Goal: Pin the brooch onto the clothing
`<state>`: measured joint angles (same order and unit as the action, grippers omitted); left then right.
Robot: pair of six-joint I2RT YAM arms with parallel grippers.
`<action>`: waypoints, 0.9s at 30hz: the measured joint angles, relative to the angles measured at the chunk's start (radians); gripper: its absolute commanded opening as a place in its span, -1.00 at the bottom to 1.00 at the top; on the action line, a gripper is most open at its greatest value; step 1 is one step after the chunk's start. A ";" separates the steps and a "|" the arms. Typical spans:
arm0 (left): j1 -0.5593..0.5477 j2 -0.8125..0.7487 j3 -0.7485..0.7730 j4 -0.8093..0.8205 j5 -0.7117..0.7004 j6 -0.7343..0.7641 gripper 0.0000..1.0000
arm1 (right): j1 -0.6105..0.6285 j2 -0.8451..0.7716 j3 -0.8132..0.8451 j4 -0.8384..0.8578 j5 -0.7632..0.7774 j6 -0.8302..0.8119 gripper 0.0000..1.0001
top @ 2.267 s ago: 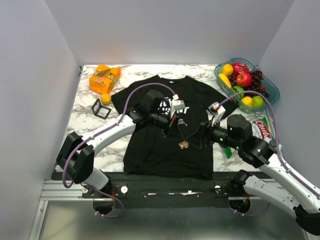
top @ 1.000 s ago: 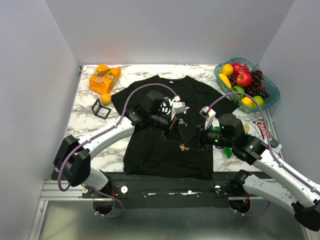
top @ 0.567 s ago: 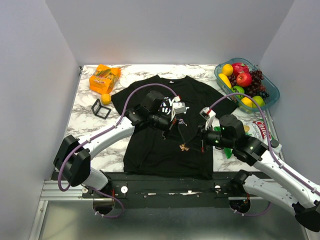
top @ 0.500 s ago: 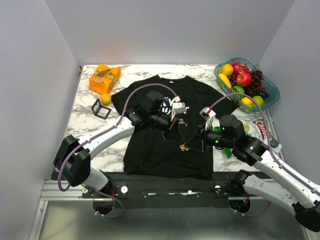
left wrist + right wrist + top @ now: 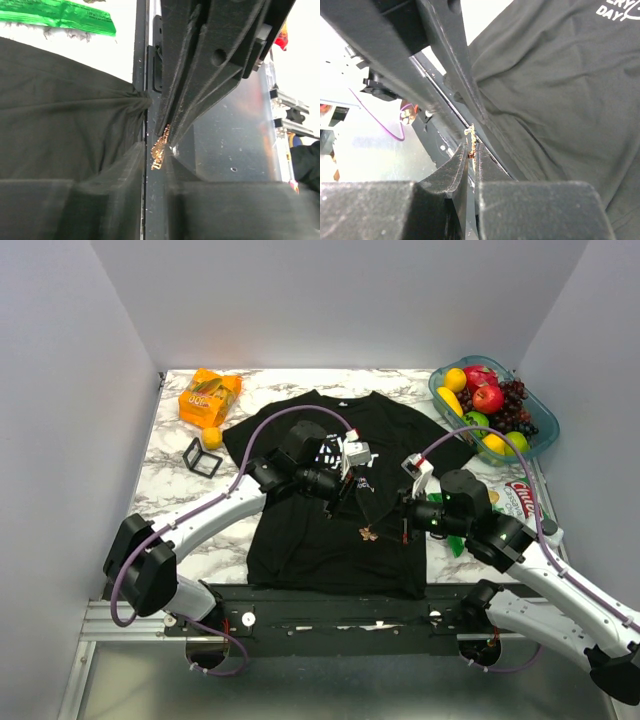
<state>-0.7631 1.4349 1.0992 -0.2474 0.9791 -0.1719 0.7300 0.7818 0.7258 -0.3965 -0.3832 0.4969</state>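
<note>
The clothing, a black T-shirt [image 5: 300,540] with white print, lies flat on the marble table. The tiny gold brooch [image 5: 368,534] is held roughly level over the shirt's lower right part. My right gripper [image 5: 378,529] is shut on it. The right wrist view shows the brooch [image 5: 470,132] pinched at the tips of that gripper [image 5: 471,150], with shirt cloth [image 5: 560,75] beyond. My left gripper [image 5: 350,498] hangs just left of it, above the shirt. In the left wrist view that gripper [image 5: 157,175] shows a narrow gap with nothing in it, the brooch [image 5: 159,150] just ahead and a cloth fold [image 5: 60,110] at the left.
A teal fruit bowl [image 5: 550,428] stands at the back right, with a red snack pack [image 5: 525,498] in front of it. At the back left are an orange bag [image 5: 208,395], an orange ball [image 5: 211,437] and a black wire cube [image 5: 202,457]. The black base rail [image 5: 330,600] runs along the near edge.
My right gripper has closed on the brooch. My left gripper's fingers have parted a little and drawn slightly back.
</note>
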 measured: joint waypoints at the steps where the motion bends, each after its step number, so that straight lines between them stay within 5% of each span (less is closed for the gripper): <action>1: 0.000 -0.004 0.000 0.003 -0.003 -0.003 0.22 | 0.000 -0.001 -0.002 0.001 0.000 0.002 -0.99; 4: 0.001 -0.013 0.000 0.017 -0.011 -0.013 0.57 | 0.000 -0.005 -0.012 0.006 0.004 0.011 -0.99; 7: 0.005 -0.023 0.000 0.028 -0.030 -0.025 0.71 | 0.000 -0.011 -0.017 0.006 0.008 0.019 -0.99; 17: 0.066 -0.229 -0.086 0.114 -0.328 -0.098 0.80 | 0.000 -0.035 -0.021 0.054 0.072 0.054 -0.99; 22: 0.065 -0.452 -0.268 0.349 -0.476 -0.264 0.79 | 0.000 -0.035 -0.010 0.121 0.105 0.062 -0.99; 27: 0.058 -0.482 -0.483 0.674 -0.515 -0.500 0.81 | 0.000 -0.014 0.045 0.188 0.107 0.059 -0.99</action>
<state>-0.7048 0.9531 0.6163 0.4263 0.4641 -0.6716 0.7300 0.7677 0.7712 -0.2089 -0.2760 0.5556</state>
